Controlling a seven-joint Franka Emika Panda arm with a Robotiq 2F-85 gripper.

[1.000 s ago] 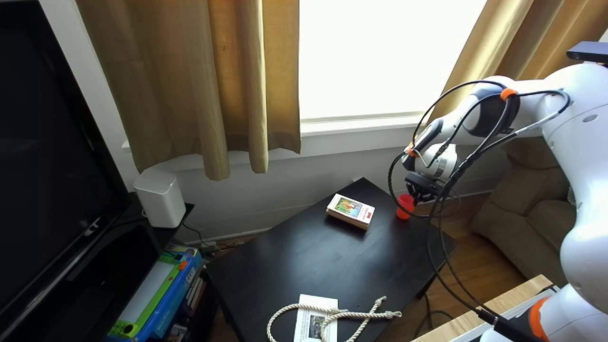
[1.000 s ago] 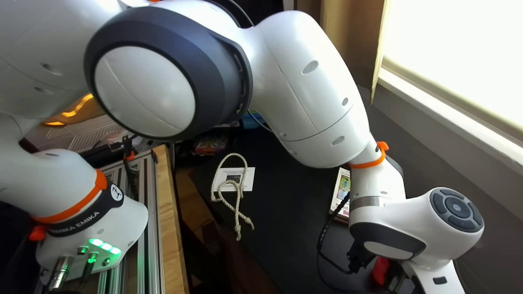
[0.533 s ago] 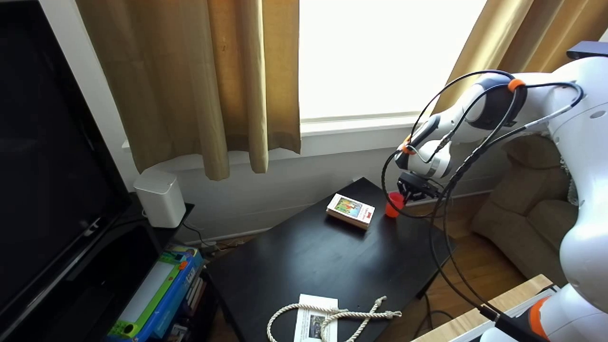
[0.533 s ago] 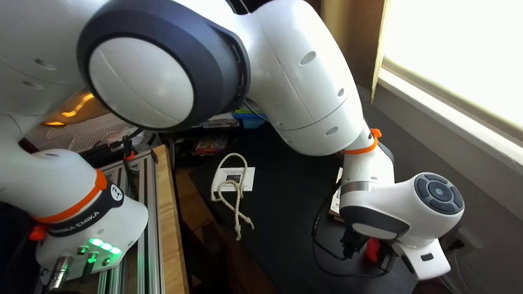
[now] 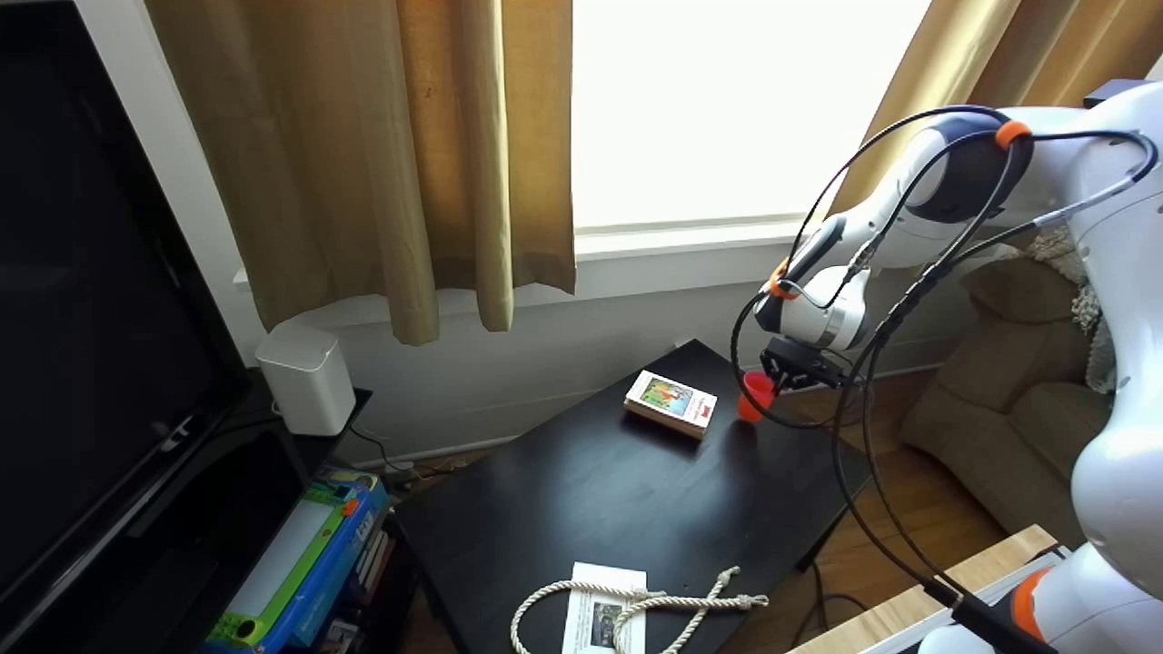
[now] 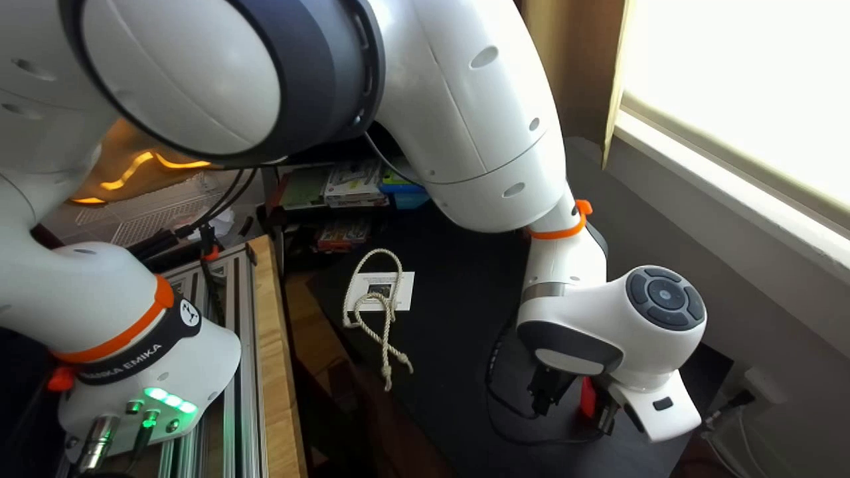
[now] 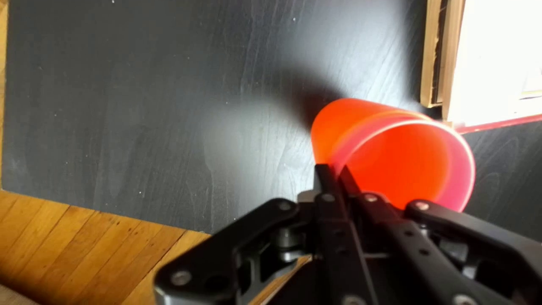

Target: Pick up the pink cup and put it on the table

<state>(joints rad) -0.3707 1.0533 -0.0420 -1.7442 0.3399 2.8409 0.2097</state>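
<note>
The pink cup, bright red, is held at its rim by my gripper in the wrist view (image 7: 406, 156); its mouth faces the camera. My gripper (image 7: 334, 169) has one finger inside the cup and one outside, shut on the wall. The cup also shows in both exterior views (image 5: 752, 398) (image 6: 588, 397), partly hidden by the gripper (image 5: 780, 383) and arm. It is over the far right part of the black table (image 5: 581, 490). Whether its base touches the top I cannot tell. A dark shadow lies beside the base in the wrist view.
A flat box or book (image 5: 670, 403) lies on the table close to the cup. A rope (image 5: 695, 602) and a white paper (image 5: 607, 581) lie near the front edge. A sofa (image 5: 1008, 409) stands to the right and a wall behind. Cables hang from the arm.
The gripper and cup have moved left toward the box in an exterior view. In both exterior views the arm has shifted; the cup stays in the gripper.
</note>
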